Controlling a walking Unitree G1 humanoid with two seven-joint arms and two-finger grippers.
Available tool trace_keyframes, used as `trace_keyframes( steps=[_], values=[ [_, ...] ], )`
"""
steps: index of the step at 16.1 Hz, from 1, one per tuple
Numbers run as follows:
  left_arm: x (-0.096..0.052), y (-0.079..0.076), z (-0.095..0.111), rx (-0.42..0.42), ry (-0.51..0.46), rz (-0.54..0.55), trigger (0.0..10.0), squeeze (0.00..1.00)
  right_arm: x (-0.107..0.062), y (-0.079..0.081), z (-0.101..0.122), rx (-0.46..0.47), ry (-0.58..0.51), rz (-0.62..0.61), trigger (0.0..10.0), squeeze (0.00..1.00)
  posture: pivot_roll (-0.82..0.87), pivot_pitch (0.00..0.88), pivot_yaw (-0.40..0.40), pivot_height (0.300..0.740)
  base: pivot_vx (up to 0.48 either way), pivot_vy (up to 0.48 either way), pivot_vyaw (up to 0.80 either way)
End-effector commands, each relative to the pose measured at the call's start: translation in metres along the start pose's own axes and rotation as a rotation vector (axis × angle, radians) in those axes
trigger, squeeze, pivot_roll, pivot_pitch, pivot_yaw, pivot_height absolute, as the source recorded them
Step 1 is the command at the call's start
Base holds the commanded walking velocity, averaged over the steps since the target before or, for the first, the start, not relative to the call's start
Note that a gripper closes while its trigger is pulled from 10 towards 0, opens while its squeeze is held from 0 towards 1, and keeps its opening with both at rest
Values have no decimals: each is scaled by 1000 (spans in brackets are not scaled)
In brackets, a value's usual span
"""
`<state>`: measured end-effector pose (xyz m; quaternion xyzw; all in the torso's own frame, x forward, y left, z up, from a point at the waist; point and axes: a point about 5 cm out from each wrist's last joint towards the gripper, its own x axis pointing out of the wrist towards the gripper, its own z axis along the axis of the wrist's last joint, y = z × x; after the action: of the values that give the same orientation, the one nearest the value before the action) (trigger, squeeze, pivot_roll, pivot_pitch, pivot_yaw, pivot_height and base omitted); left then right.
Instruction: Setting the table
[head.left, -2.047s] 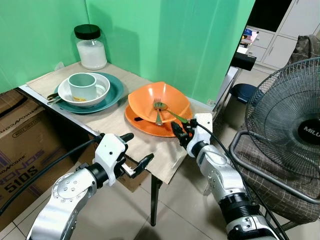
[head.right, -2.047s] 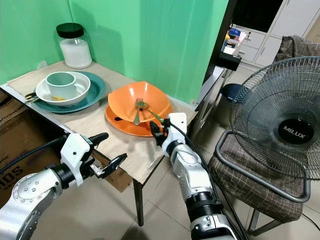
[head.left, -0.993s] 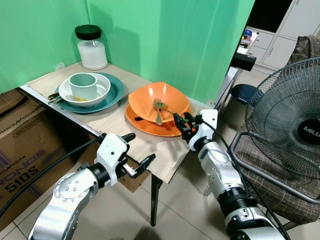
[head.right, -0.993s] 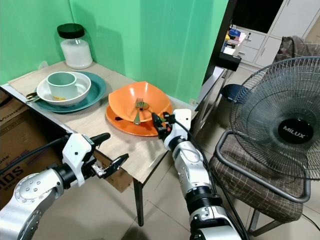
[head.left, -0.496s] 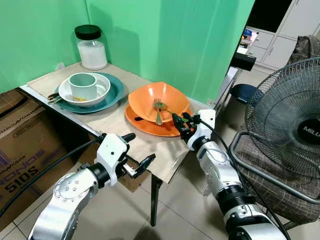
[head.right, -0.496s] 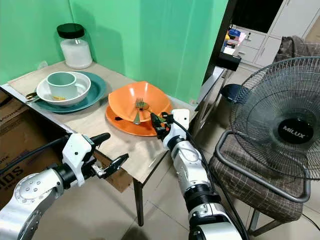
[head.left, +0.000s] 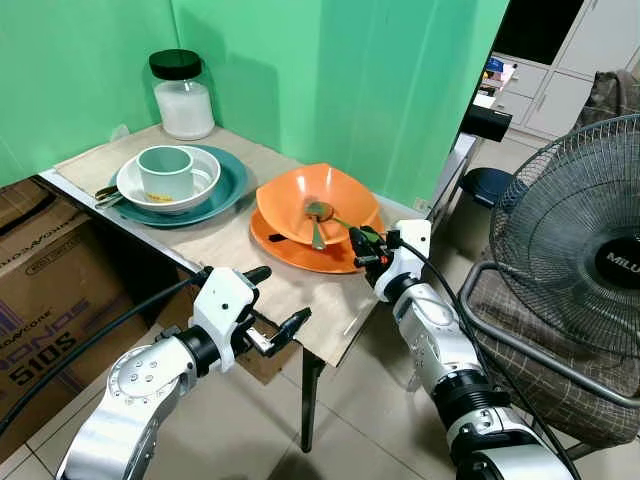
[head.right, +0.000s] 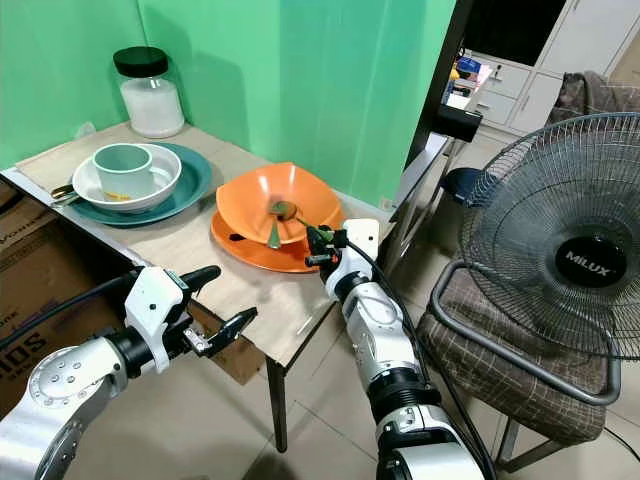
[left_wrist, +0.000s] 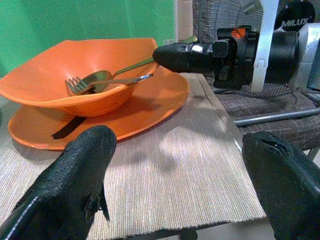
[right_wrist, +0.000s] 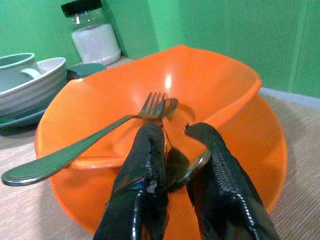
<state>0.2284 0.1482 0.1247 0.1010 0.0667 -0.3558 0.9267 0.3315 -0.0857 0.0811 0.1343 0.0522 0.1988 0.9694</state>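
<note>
A small table (head.left: 225, 245) covered with a beige woven mat stands against a green wall. Near its right edge sits an orange bowl (head.left: 320, 200) on top of an orange plate (head.left: 300, 245). Inside the bowl lie a metal fork (right_wrist: 80, 142) and a spoon (right_wrist: 172, 107), their heads crossing near the bowl's middle and their handles running out over the rim.

The right gripper (right_wrist: 172, 150) reaches in from about four o'clock of the bowl, at the bowl's rim. Its two black fingers (right_wrist: 145, 165) are drawn narrow around the handle of the spoon, pinching it where it crosses the rim.

The left gripper (head.left: 270, 310) hovers at the table's front edge, at about seven o'clock from the bowl and apart from it. Its fingers (left_wrist: 75, 175) are spread wide and hold nothing.

At about ten o'clock from the orange bowl, farther along the table, a teal plate (head.left: 225, 185) carries a white bowl (head.left: 200, 185), and a pale green mug (head.left: 165, 172) stands inside that bowl. Behind them, at the wall, stands a glass jar (head.left: 183, 98) with a black lid, filled with something white.

To the right of the table, at about three o'clock, is a large electric fan (head.left: 575, 215) with a wire guard. A cardboard box (head.left: 40, 290) sits on the floor under the table's left side.
</note>
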Motion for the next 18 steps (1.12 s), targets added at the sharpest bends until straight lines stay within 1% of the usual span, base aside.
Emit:
trace_keyframes(
  steps=[1, 2, 8, 9, 10, 11, 12, 13, 15, 18],
  values=[
    [1, 0, 3, 3, -3, -6, 10000, 24, 3, 0, 6, -6, -20, 1, 353, 0, 87, 0, -58, 740, 0, 0, 0],
    [2, 0, 3, 4, -4, -7, 10000, 20, 3, 0, 6, -6, -22, 3, 0, 0, 86, 0, -56, 740, 0, 0, 0],
    [3, 0, 4, 6, -7, -8, 10000, 24, 4, 0, 8, -6, -33, 2, 0, 0, 85, 0, -55, 740, 0, 0, 0],
    [4, 0, 4, 6, -7, -7, 10000, 27, 4, 0, 9, -6, -34, 2, 431, 0, 85, 0, -55, 740, 0, 0, 0],
    [3, 0, 4, 7, -7, -8, 10000, 24, 4, 0, 9, -8, -35, 2, 3765, 0, 85, 0, -55, 740, 0, 0, 0],
    [3, 0, 4, 6, -8, -7, 10000, 24, 4, 0, 9, -8, -36, 1, 5176, 0, 85, 0, -55, 740, 0, 0, 0],
    [4, 0, 4, 7, -8, -7, 10000, 24, 4, 0, 9, -8, -39, 0, 4824, 0, 85, 0, -55, 740, 0, 0, 0],
    [4, 0, 4, 7, -9, -7, 10000, 27, 4, 0, 10, -5, -42, -1, 0, 0, 85, 0, -55, 740, 0, 0, 0],
    [4, 0, 4, 9, -10, -7, 10000, 27, 5, 0, 12, 6, -57, -1, 0, 0, 85, 0, -55, 740, 0, 0, 0],
    [4, 0, 5, 10, -12, -6, 10000, 27, 2, 0, 17, 25, -106, 6, 0, 0, 87, 0, -54, 740, 0, 0, 0]
  ],
)
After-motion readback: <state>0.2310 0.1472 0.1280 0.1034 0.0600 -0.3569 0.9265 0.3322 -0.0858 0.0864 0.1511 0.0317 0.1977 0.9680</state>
